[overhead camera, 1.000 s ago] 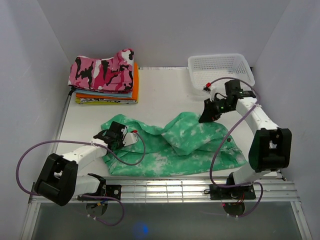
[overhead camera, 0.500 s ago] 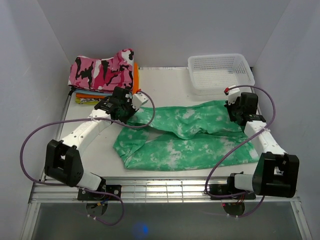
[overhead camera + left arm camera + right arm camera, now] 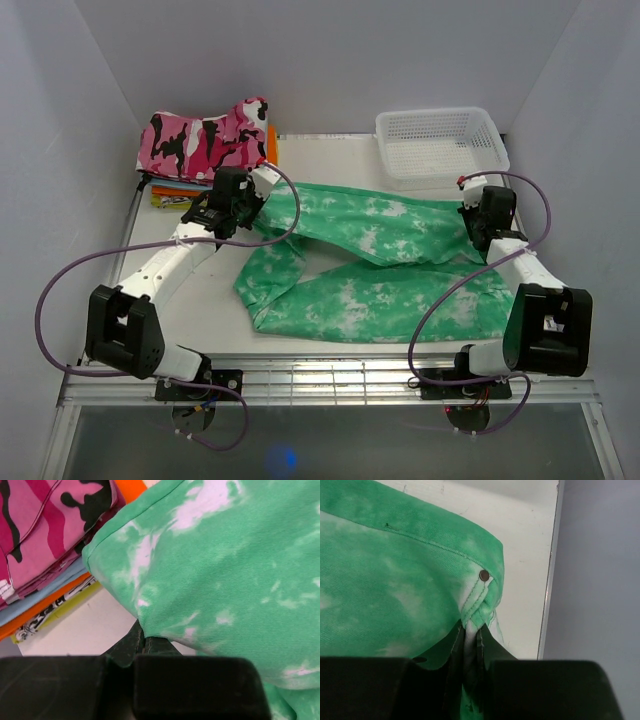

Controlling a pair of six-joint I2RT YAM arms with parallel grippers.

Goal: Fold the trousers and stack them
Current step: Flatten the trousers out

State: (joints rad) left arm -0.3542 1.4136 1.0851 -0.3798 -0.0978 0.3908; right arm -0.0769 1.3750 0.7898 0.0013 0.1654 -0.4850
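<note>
I am holding the trousers [image 3: 385, 262] at two ends. They are lying spread over the worktop [image 3: 330, 160] on the near side of the basket [image 3: 440, 147], reaching from in front of its right corner well out to its left. One leg is running as a stretched band between my two grippers, just in front of the basket. The other is lying nearer my bases, further from the basket, with its left end curling back under the band.

My right gripper [image 3: 470, 632] is pinching a bunched corner of the waistband. Its jaws are nearly together with cloth squeezed between them, and a metal rivet [image 3: 483, 575] is showing just above the grip. It is sitting just in front of the basket's right corner, close to the worktop's right edge.

My left gripper [image 3: 143, 641] is clamping tight on the hem end of the stretched leg, and the fabric is draping over it. It is sitting well to the left of the basket, right beside the stack [image 3: 165, 196] of folded clothes; I cannot tell whether it is touching them. That stack is standing level with the basket, far to its left, and a pink, black and white camouflage garment [image 3: 200, 140] is lying on top of it.
</note>
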